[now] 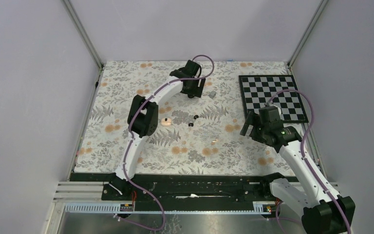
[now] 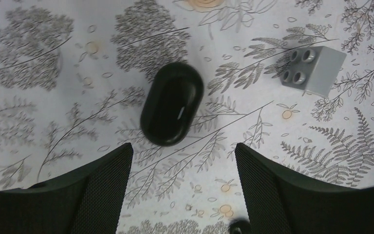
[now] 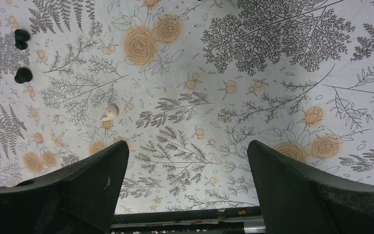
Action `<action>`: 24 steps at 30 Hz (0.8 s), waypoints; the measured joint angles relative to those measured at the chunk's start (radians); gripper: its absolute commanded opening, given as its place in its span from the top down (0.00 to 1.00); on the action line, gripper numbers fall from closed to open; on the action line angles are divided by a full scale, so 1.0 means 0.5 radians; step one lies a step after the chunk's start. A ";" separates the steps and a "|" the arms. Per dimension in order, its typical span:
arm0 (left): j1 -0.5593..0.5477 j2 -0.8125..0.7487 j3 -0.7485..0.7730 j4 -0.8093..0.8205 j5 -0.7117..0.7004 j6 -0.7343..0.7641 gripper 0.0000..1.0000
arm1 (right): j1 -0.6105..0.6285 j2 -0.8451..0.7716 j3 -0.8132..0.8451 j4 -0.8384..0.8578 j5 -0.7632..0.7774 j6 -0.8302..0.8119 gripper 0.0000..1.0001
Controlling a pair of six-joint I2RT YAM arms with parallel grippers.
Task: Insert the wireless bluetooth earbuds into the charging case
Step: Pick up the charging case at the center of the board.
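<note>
The floral-patterned table cover (image 1: 126,97) is lying under both arms. The left gripper (image 2: 182,150) is hovering at the far middle with its fingers spread. The glossy black oval charging case (image 2: 172,104) is lying just beyond them, unheld. The right gripper (image 3: 187,146) is hanging at the right, fingers wide apart and empty. The two tiny black rounded earbuds (image 1: 195,117) are resting mid-table, nearer than the case.

Top cam high over table (image 1: 199,146); wrist cams close, downward, same table.

The charging case (image 2: 171,105) lies left of the block (image 2: 313,70); both earbuds (image 3: 23,74) lie in front of the case
</note>
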 measured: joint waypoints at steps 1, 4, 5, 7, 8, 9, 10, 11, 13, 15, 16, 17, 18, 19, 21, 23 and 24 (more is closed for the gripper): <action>-0.016 0.032 0.032 -0.005 -0.003 0.013 0.23 | 0.000 0.008 0.000 -0.003 0.000 -0.001 0.00; -0.056 0.137 0.143 -0.013 -0.017 0.051 0.23 | 0.000 0.027 0.000 -0.008 0.001 -0.001 0.00; -0.068 0.169 0.177 -0.014 -0.031 0.063 0.23 | 0.000 0.027 0.000 -0.010 0.001 0.000 0.00; -0.089 0.216 0.218 -0.014 -0.057 0.084 0.24 | 0.000 0.027 0.001 -0.011 0.006 0.000 0.00; -0.094 0.235 0.228 -0.014 -0.072 0.098 0.25 | 0.000 0.027 0.000 -0.013 0.007 -0.001 0.00; -0.097 0.247 0.231 -0.014 -0.083 0.106 0.27 | 0.000 0.027 0.000 -0.014 0.007 0.000 0.00; -0.097 0.259 0.231 -0.015 -0.097 0.114 0.28 | 0.000 0.030 0.000 -0.015 0.007 0.000 0.00; -0.095 0.269 0.231 -0.014 -0.111 0.123 0.28 | 0.000 0.035 0.000 -0.016 0.008 0.000 0.00; -0.091 0.274 0.235 -0.005 -0.131 0.132 0.26 | 0.000 0.052 0.000 -0.016 0.008 -0.001 0.00; -0.089 0.274 0.235 0.006 -0.149 0.147 0.20 | 0.000 0.078 0.000 -0.015 0.008 -0.001 0.00; -0.086 0.274 0.235 0.012 -0.155 0.157 0.18 | 0.000 0.092 0.000 -0.014 0.007 0.000 0.00; -0.085 0.274 0.235 0.020 -0.160 0.169 0.18 | 0.000 0.103 0.000 -0.014 0.007 -0.001 0.00; -0.083 0.274 0.235 0.030 -0.164 0.179 0.18 | 0.000 0.116 0.000 -0.013 0.007 -0.001 0.00; -0.081 0.274 0.235 0.040 -0.164 0.188 0.19 | 0.000 0.127 0.000 -0.012 0.007 0.000 0.00; -0.079 0.275 0.235 0.064 -0.160 0.211 0.24 | 0.000 0.140 0.000 -0.011 0.006 -0.001 0.00; -0.079 0.283 0.235 0.097 -0.150 0.231 0.26 | 0.000 0.144 0.000 -0.010 0.007 -0.001 0.00; -0.079 0.291 0.235 0.110 -0.146 0.239 0.27 | 0.000 0.144 0.000 -0.010 0.007 -0.001 0.00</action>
